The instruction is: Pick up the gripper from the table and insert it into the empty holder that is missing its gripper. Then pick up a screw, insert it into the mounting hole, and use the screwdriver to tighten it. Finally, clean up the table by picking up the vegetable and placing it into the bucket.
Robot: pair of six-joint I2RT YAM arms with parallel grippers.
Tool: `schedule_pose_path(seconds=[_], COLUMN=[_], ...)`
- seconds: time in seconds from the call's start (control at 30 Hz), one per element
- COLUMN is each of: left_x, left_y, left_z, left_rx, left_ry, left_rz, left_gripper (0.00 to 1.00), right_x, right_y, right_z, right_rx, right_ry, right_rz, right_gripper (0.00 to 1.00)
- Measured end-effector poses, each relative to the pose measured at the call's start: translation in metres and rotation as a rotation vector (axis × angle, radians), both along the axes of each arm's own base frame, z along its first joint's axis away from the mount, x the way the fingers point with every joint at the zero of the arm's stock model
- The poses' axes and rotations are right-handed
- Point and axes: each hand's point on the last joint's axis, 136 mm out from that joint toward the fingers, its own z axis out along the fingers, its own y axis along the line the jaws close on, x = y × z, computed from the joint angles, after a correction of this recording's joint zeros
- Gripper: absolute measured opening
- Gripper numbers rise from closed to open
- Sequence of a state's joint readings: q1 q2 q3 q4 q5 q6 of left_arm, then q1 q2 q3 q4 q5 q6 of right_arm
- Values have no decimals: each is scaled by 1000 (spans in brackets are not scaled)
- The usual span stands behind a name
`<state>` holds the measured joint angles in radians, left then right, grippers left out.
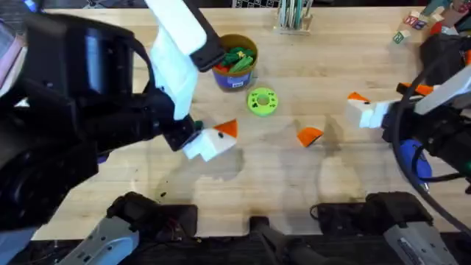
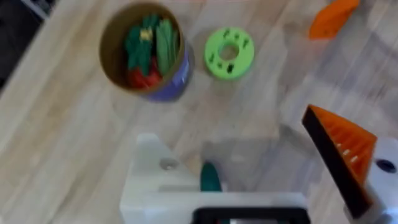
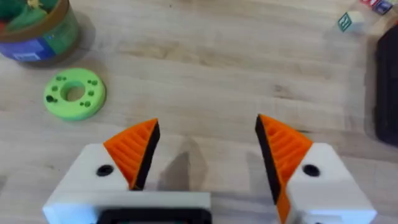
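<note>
The loose orange gripper [image 1: 310,136] lies on the wood at mid-table, also seen as the small orange piece at the top right of the left wrist view. My left gripper [image 1: 217,141] hovers left of it and stands open [image 2: 230,130]. One of its fingers carries an orange ribbed pad [image 2: 345,149]; the other is the plain white holder [image 2: 155,180]. The dark green vegetable [image 2: 210,177] shows right beside the holder; I cannot tell whether they touch. The bucket [image 1: 235,62] stands behind, with green and red produce in it. My right gripper [image 3: 206,124] is open and empty. The blue screwdriver [image 1: 414,158] lies under the right arm.
A lime-green disc [image 1: 262,101] lies between the bucket and the loose wedge. A pen stand [image 1: 294,15] is at the back edge, and small toy blocks [image 1: 412,22] sit at the back right. Bare wood lies in front of both grippers.
</note>
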<state>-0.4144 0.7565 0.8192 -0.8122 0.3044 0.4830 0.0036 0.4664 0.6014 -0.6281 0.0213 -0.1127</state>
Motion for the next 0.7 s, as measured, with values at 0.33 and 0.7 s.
schedule_pose_path(seconds=[0.33, 0.7], left_x=[1, -8], left_y=[-37, -34], left_z=[49, 35], left_rx=[-160, -137], left_ry=[-183, -113], left_rz=[-149, -154], left_gripper=[986, 988], right_x=[-25, -79], right_y=[0, 0], right_z=[-31, -76], right_rx=[-1, -2], right_ry=[162, 451], right_rz=[0, 0], right_gripper=[942, 943])
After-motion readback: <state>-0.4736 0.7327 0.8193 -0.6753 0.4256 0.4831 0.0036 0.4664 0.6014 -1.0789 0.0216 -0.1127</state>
